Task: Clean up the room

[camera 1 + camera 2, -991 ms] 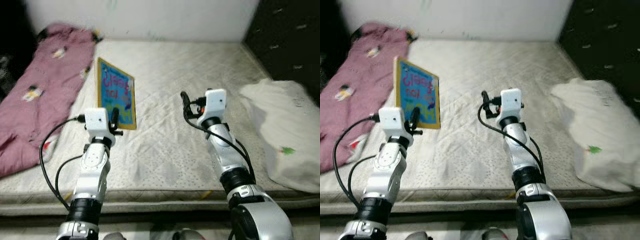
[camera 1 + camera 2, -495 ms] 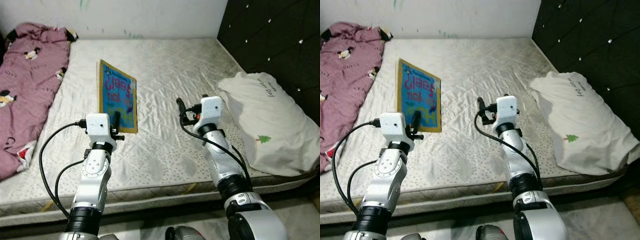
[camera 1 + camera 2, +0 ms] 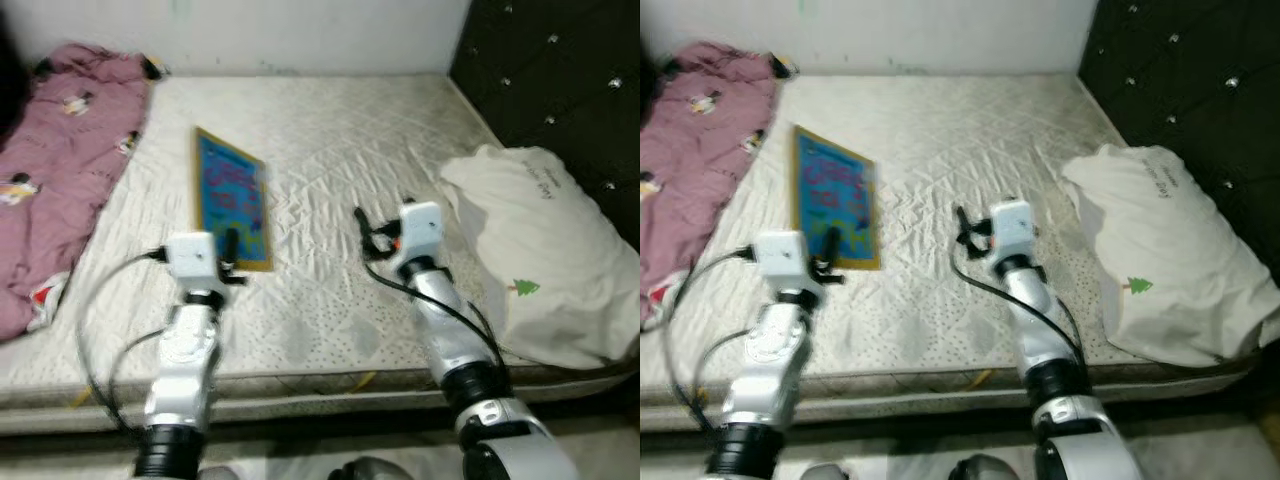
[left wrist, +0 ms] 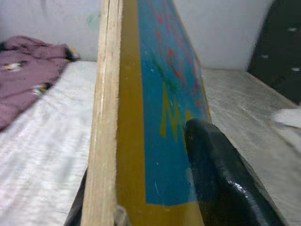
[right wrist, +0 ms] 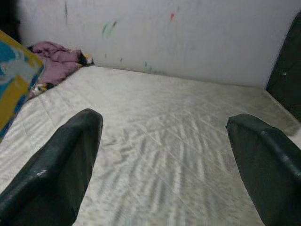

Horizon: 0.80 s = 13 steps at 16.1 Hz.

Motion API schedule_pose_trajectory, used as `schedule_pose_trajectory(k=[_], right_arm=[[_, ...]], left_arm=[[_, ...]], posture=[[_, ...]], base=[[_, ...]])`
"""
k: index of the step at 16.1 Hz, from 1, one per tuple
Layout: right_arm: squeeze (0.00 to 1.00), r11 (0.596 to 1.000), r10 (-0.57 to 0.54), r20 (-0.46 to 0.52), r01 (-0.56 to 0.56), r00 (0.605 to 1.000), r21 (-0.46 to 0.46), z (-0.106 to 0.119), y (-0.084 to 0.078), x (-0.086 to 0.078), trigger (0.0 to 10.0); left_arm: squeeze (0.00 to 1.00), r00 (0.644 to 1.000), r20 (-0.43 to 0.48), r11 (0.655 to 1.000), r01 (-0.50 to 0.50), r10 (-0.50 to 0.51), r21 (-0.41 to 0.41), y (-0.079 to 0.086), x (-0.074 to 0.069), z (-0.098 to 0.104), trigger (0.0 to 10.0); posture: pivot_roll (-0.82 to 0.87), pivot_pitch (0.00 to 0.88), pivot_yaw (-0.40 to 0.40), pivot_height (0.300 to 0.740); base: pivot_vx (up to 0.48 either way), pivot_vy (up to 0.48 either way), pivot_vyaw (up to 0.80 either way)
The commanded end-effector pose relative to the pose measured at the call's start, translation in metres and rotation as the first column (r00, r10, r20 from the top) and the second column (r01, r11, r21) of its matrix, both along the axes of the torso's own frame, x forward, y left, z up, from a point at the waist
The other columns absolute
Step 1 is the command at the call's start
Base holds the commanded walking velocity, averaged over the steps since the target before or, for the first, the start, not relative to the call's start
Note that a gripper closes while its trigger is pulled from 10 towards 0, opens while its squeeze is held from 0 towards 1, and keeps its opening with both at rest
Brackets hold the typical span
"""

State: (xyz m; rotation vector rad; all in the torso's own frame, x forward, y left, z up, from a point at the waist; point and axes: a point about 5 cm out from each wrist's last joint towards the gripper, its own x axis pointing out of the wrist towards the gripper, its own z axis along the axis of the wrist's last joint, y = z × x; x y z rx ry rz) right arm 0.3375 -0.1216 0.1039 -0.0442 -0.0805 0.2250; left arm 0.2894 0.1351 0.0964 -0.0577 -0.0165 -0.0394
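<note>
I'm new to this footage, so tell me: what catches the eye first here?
The blue and yellow board, held up over the bare mattress in the left claw. Next, the white pillow by the dark headboard on the right, and the pink blanket heaped on the left.

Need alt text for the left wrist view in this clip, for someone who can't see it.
Close up, the left end effector is shut on the edge of a board with a blue and yellow face, one black finger pressed on that face. Behind lie a white mattress, a pink blanket and a pale wall.
</note>
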Motion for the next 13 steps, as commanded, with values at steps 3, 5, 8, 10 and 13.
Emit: schedule_pose_trajectory(k=[3, 5, 8, 10, 13], right_arm=[[0.0, 1.0, 0.004, 0.017, -0.004, 1.0, 0.002, 0.0054, 0.0024, -0.0013, 10.0], [0.0, 1.0, 0.006, 0.016, -0.006, 1.0, -0.001, 0.0051, 0.0023, -0.0018, 10.0], [0.0, 1.0, 0.012, 0.017, -0.012, 1.0, -0.007, 0.0061, 0.0027, -0.0017, 10.0], [0.0, 1.0, 0.014, 0.016, -0.014, 1.0, -0.009, 0.0062, 0.0028, -0.0018, 10.0], [0.0, 1.0, 0.015, 0.012, -0.015, 1.0, -0.011, 0.0056, 0.0039, -0.0028, 10.0]], left_arm=[[0.0, 0.999, 0.047, 1.0, 0.024, -0.024, 0.005, -0.0012, 0.0017, 0.0129, 10.0], [0.0, 0.999, 0.044, 1.0, 0.027, -0.027, 0.001, -0.002, 0.0016, 0.0128, 10.0], [0.0, 0.999, 0.043, 1.0, 0.029, -0.029, -0.002, -0.0027, 0.0024, 0.0132, 10.0], [0.0, 0.998, 0.049, 0.999, 0.037, -0.036, -0.011, -0.0034, 0.0023, 0.0135, 10.0], [0.0, 0.997, 0.062, 0.999, 0.048, -0.047, -0.021, -0.0039, 0.0005, 0.0145, 10.0]], posture=[[0.02, 0.01, -0.013, 0.74], [0.02, 0.011, -0.016, 0.74], [0.02, 0.011, -0.02, 0.74], [0.02, 0.011, -0.02, 0.74], [0.02, 0.011, -0.02, 0.74]], base=[[0.0, -0.48, 0.0], [0.0, -0.377, 0.0], [0.0, -0.355, 0.0], [0.0, -0.169, 0.0], [0.0, 0.0, 0.0]])
